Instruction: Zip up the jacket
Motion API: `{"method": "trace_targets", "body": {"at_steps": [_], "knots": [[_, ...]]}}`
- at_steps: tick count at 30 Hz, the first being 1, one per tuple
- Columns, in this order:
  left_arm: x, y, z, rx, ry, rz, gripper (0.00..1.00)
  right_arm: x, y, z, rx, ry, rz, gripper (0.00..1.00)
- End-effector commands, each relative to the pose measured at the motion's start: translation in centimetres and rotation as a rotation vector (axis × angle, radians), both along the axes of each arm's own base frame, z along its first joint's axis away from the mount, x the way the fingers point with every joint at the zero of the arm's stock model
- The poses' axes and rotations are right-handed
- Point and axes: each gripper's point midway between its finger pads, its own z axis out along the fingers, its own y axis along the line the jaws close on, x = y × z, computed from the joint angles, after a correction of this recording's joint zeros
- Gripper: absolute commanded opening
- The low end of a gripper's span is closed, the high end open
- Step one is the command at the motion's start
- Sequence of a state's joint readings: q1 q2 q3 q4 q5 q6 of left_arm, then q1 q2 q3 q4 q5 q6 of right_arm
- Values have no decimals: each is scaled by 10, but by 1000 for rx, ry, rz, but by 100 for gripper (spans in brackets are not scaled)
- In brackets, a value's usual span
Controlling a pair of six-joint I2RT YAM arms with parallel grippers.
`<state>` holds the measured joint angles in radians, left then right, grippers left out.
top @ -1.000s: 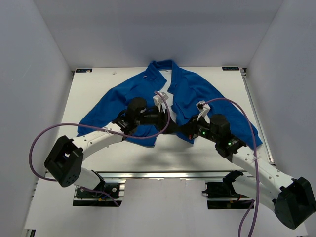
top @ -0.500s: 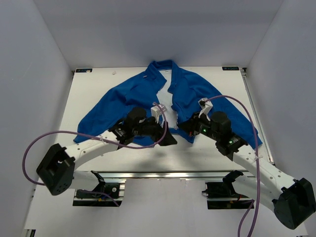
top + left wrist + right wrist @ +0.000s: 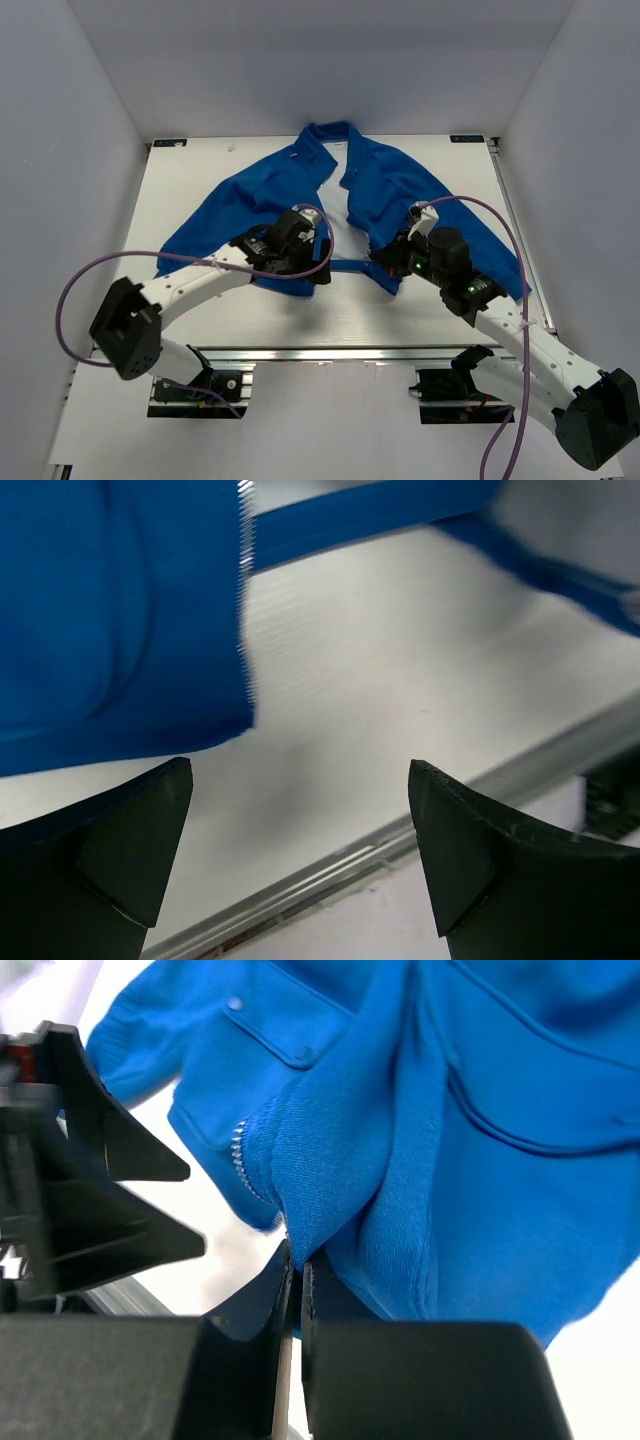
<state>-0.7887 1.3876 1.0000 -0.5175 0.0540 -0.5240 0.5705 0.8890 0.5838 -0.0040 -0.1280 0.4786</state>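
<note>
A: What is laid on the table (image 3: pixel 250 320)?
B: The jacket (image 3: pixel 400 185), spread out, front unzipped.
A: Right gripper (image 3: pixel 297 1258)?
B: Pinched tight on the jacket's lower front edge, by the zipper teeth (image 3: pixel 240 1155).
A: Left gripper (image 3: pixel 300 772)?
B: Fingers spread wide beside the other front edge; nothing held.

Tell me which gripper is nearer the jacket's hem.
Right. The right gripper is shut on the hem corner of the jacket; the left gripper hangs open beside the other front panel, holding nothing.
</note>
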Motion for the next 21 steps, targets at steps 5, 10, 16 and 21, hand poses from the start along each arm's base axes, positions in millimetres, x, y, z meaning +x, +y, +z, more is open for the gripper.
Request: {"method": "trace_targets", "body": {"at_steps": [5,10,16,21], "knots": [[7,35,-42,254,67,116,98,3,-10,10,-20,-37,-39,0],[11,40,-71,311,79,137,88,2,-10,6,-32,-26,-35,0],[11,47,-86,360,96,155,83,1,-8,8,-15,-23,-27,0],[11,52,-96,388,105,171,77,0,-8,3,-21,-12,-27,0]]}}
